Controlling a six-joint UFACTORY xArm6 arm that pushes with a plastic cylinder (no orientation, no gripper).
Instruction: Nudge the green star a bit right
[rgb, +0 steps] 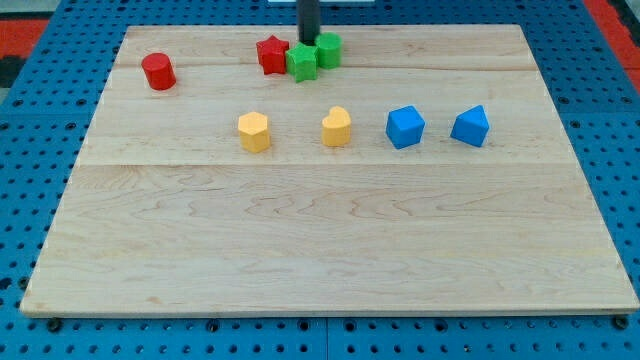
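The arm has no claw at all, so nothing gets gripped or let go; it's just a rod, and its tip (308, 42) sits near the board's (320, 240) top edge, right behind the green star (303, 62). The star is jammed between the red star (272, 54) and a green block (328, 49). It looks light, hard and slidey, so it probably skids easily. Best contact is its left flank, though the red star crowds that side.

- Green star (303, 62) hemmed in: red star (271, 54) touching on the view's left, green block (328, 49) touching on its upper right.
- My tip (308, 40) just above the pair.
- Below: open board down to yellow blocks (254, 131), (337, 127).
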